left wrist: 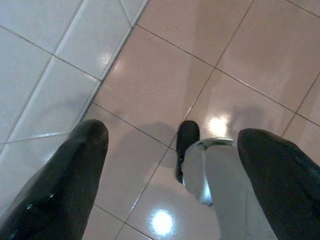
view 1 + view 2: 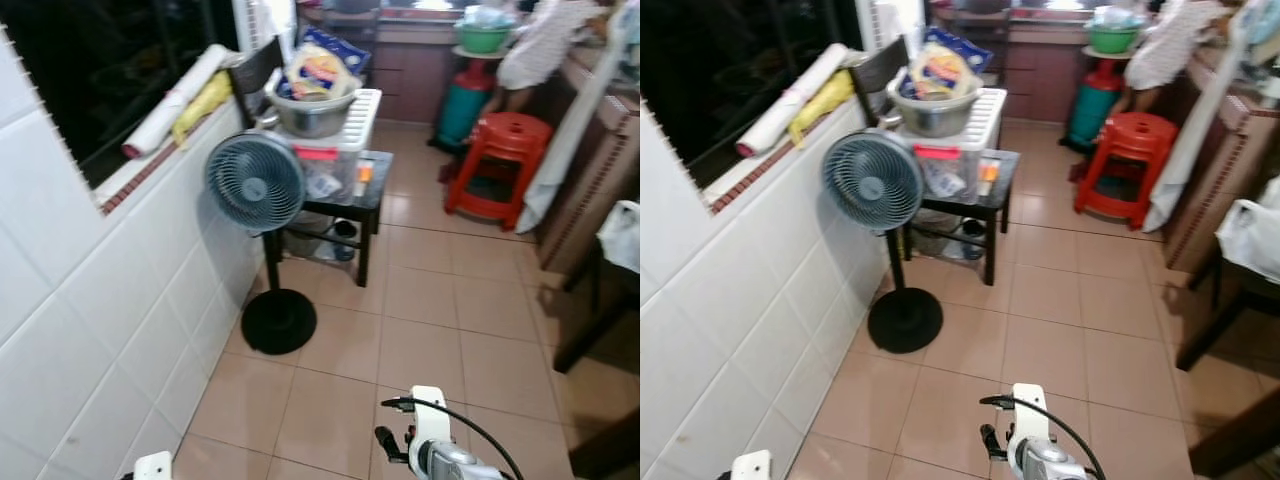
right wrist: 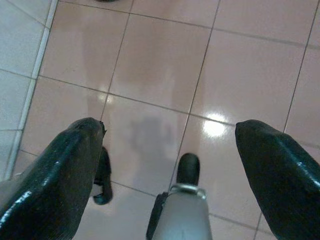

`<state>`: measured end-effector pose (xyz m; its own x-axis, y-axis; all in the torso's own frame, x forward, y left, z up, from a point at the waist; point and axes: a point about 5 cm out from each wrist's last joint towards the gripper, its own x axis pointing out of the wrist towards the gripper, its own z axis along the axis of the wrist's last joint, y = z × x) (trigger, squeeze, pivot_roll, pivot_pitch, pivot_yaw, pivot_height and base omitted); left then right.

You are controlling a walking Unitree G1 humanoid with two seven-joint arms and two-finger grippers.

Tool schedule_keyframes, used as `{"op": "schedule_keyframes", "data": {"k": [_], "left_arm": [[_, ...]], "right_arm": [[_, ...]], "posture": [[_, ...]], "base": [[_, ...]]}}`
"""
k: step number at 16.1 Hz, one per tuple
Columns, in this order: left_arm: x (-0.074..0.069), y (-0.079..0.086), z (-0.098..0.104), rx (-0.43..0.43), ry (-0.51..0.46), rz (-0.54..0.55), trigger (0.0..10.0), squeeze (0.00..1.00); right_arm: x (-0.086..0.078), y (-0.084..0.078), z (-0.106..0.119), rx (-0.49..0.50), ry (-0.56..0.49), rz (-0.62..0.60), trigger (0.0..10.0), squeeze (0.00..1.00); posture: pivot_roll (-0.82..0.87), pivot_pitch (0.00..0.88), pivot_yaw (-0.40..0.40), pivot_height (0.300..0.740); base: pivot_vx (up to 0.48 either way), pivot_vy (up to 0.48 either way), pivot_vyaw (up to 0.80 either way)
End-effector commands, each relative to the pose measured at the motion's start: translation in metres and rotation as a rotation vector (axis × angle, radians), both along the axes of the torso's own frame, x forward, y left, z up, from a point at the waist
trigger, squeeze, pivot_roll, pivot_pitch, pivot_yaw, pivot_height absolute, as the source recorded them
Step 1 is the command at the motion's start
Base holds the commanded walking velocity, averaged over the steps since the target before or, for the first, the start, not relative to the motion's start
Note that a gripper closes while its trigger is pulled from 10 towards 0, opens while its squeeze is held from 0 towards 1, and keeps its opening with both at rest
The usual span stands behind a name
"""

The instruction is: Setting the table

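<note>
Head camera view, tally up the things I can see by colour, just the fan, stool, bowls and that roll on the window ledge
Grey: 2, the standing fan and the metal bowl
Red: 1, the plastic stool
Green: 1, the basin at the far end
White: 1, the rolled sheet on the window ledge
Total: 5

Right arm (image 2: 445, 458): was silver metal with a white housing and a looping black cable.
Tool fingers (image 3: 55, 175): were broad, glossy black.
Leg (image 1: 212, 175): was silver.
</note>
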<state>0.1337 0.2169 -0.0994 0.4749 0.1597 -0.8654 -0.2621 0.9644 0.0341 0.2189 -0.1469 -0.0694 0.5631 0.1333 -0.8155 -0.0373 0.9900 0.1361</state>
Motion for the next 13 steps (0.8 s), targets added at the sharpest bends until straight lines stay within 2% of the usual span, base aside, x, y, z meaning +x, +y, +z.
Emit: {"op": "schedule_keyframes", "data": {"k": [1,5,8,9,10,13], "left_arm": [[0.001,-0.001,0.000,0.011,0.011,-0.032,10.0,0.00],[-0.003,-0.007,-0.002,0.020,0.034,-0.091,10.0,0.00],[0.005,-0.007,0.000,0.033,0.013,-0.110,10.0,0.00],[0.021,-0.001,0.008,0.067,-0.036,-0.106,10.0,0.00],[0.030,0.002,0.012,0.076,-0.067,-0.098,10.0,0.00],[0.067,-0.001,0.030,0.073,-0.172,-0.114,10.0,0.00]], "right_arm": [[0.000,-0.004,0.000,-0.029,0.000,0.024,10.0,0.00],[-0.003,-0.011,-0.001,-0.041,-0.003,0.006,10.0,0.00],[-0.004,-0.015,-0.002,-0.054,-0.005,0.003,10.0,0.00],[-0.005,-0.018,-0.002,-0.057,-0.007,-0.004,10.0,0.00],[-0.006,-0.019,-0.002,-0.059,-0.005,-0.006,10.0,0.00],[-0.007,-0.024,-0.003,-0.074,-0.005,-0.012,10.0,0.00]], "posture": [[-0.03,0.000,0.014,0.740],[-0.03,0.000,0.016,0.740],[-0.08,0.000,0.048,0.740],[-0.10,0.000,0.057,0.740],[-0.11,0.000,0.059,0.740],[-0.13,0.000,0.065,0.740]], "base": [[0.000,0.000,0.00],[0.000,0.000,0.00],[0.000,0.000,0.00],[0.000,0.000,0.00],[0.000,0.000,0.00],[0.000,0.000,0.00]]}}
